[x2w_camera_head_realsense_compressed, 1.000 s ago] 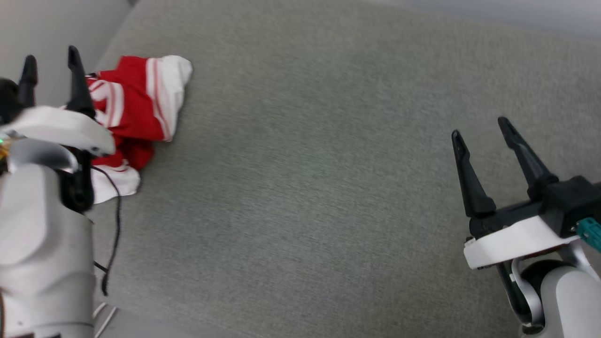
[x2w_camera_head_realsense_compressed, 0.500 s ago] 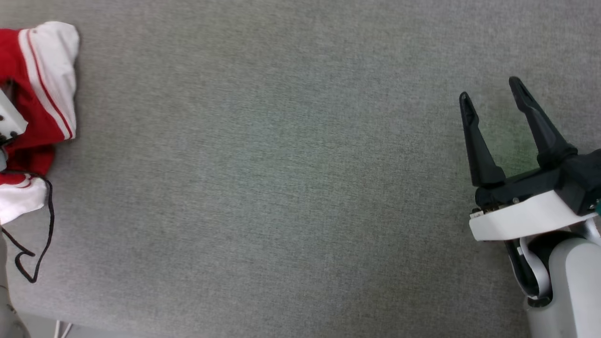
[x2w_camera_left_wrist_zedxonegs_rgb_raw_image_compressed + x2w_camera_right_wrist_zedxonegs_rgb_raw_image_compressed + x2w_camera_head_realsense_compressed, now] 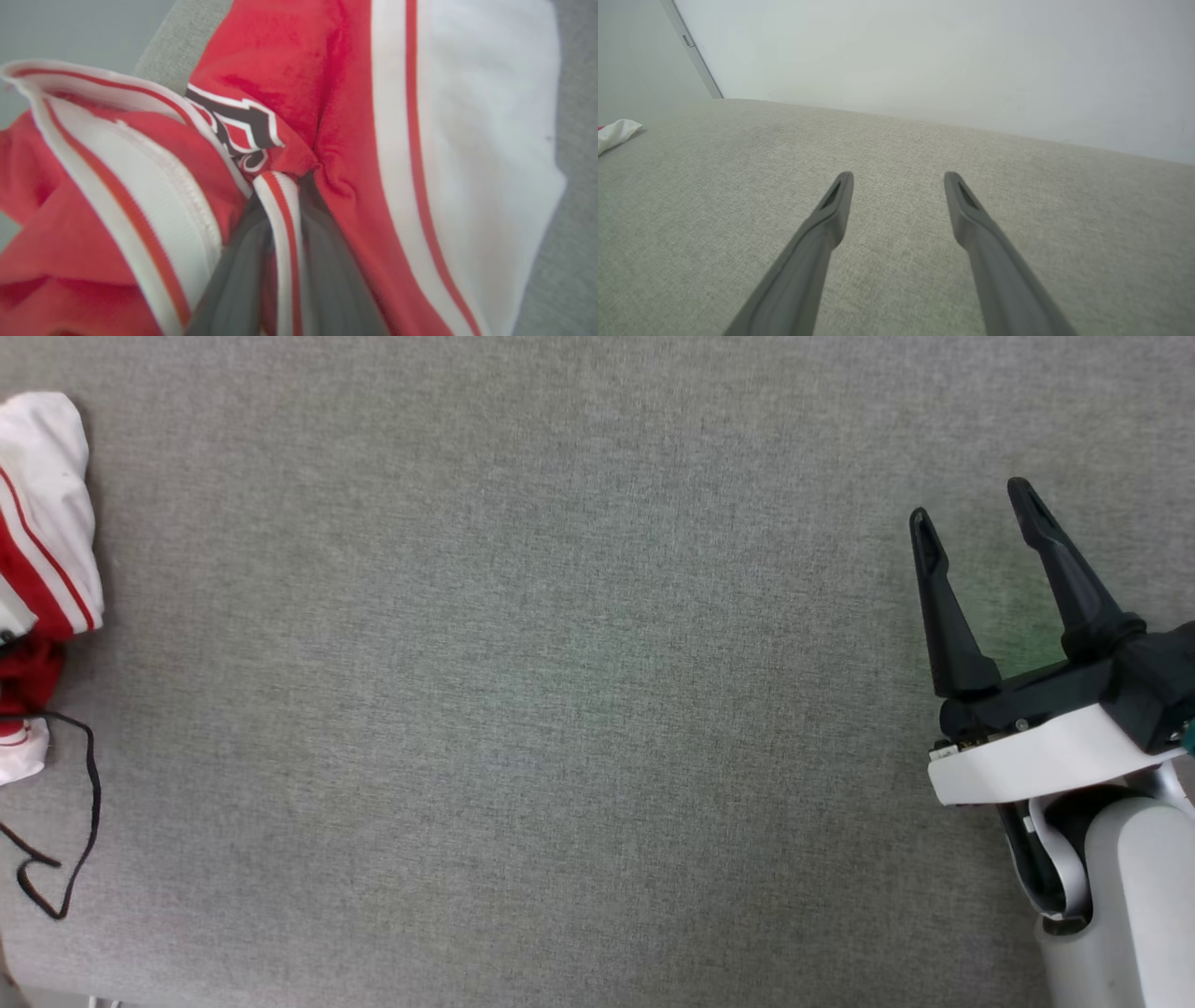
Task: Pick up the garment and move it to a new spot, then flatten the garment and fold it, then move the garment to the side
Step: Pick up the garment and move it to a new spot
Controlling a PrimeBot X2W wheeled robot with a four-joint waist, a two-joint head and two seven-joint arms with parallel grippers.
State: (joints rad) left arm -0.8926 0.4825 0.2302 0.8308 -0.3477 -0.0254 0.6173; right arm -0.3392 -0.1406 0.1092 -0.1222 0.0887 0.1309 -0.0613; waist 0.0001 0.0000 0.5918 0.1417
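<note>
Garment (image 3: 355, 93) fold pinched between left gripper (image 3: 284, 186) jaws; right gripper (image 3: 969, 502) well apart.

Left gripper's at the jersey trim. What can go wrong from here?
1. The left gripper seems to pinch only a narrow fold of striped trim on the garment; it may slip out on lifting.
2. A black cable lies right by the garment at the head view's left edge; it could snag or drag along.
3. The right gripper hovers open far off, so the bunched cloth lifts from one point and may hang crumpled.
</note>
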